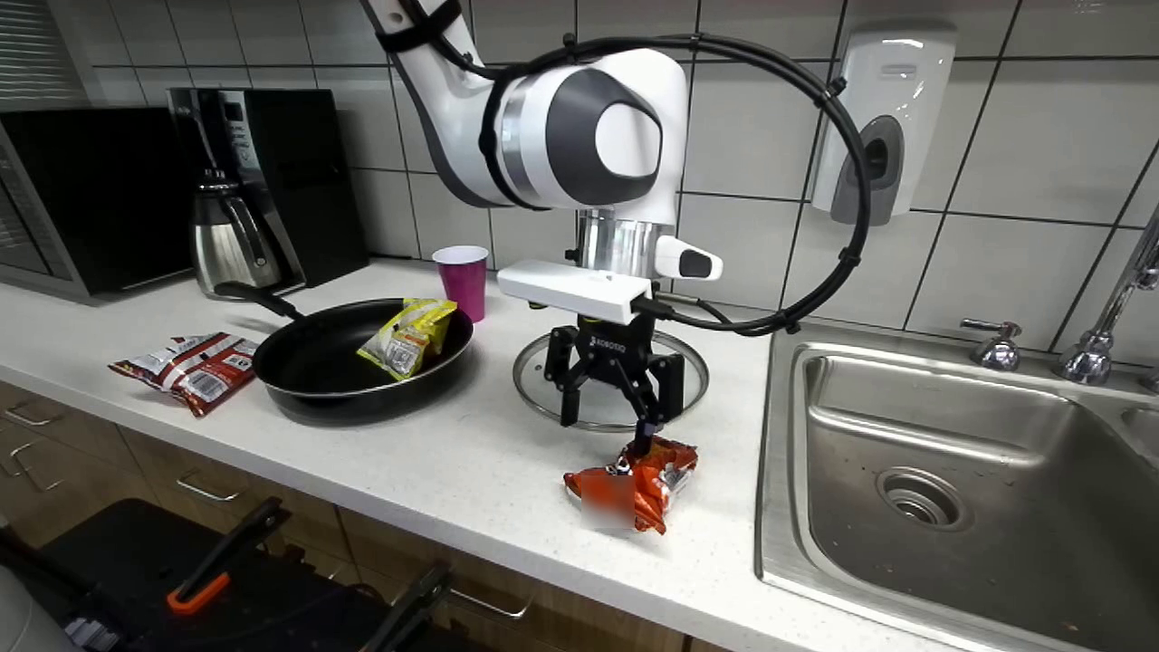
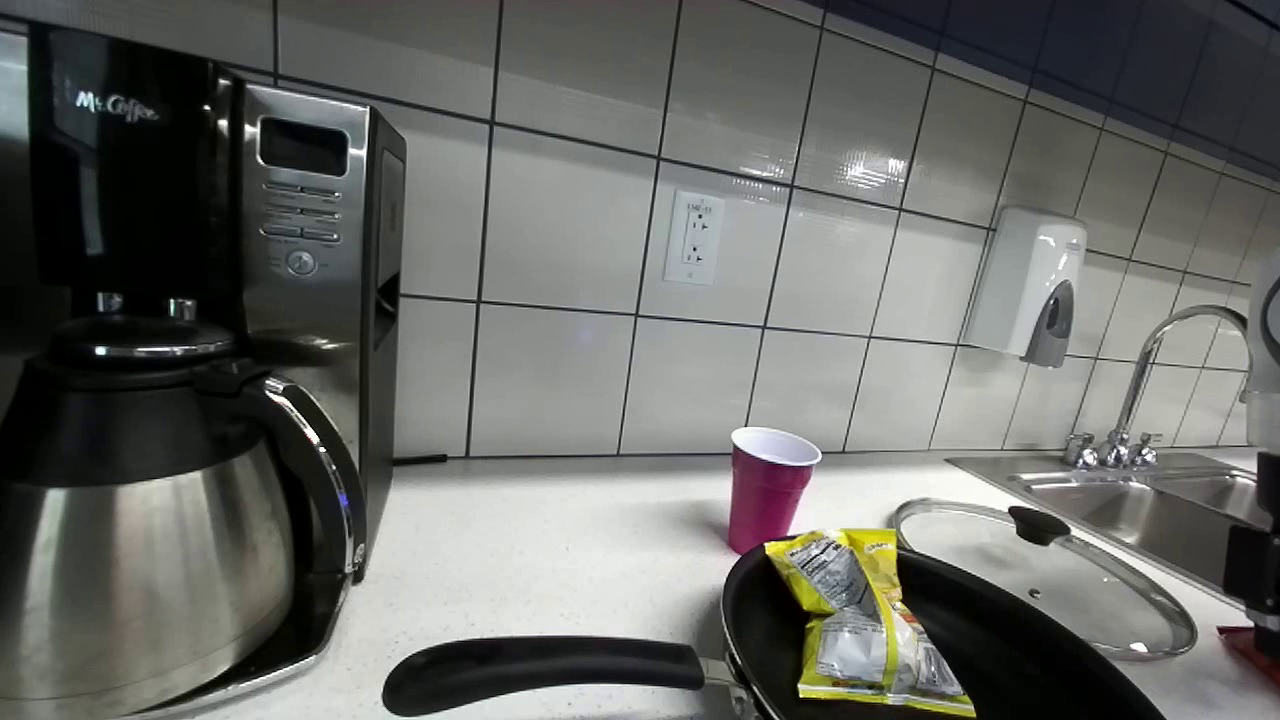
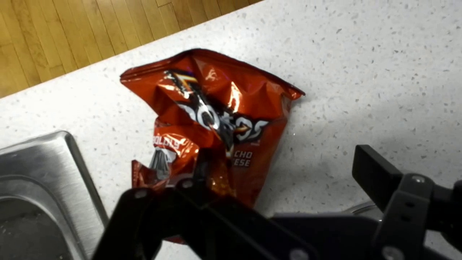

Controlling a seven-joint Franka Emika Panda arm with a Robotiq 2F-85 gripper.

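Note:
My gripper (image 1: pixel 605 435) is open above the counter, pointing down. A crumpled red-orange chip bag (image 1: pixel 650 493) lies on the counter below it, near the sink. One finger reaches down onto the bag and appears to touch it. In the wrist view the bag (image 3: pixel 216 108) lies at one finger, not between the two; the other finger stands well apart over bare counter, so the jaws (image 3: pixel 285 168) hold nothing. A corner of the bag (image 2: pixel 1250 648) shows at the edge of an exterior view. A glass lid (image 1: pixel 532 398) lies flat just behind the gripper.
A black pan (image 1: pixel 308 353) holds a yellow bag (image 1: pixel 412 337). A dark red bag (image 1: pixel 195 369) lies beside the pan. A magenta cup (image 1: pixel 464 282) stands behind it. A steel sink (image 1: pixel 779 471) adjoins the counter. A coffee maker (image 2: pixel 310 350) with carafe (image 2: pixel 150 560) stands by the wall.

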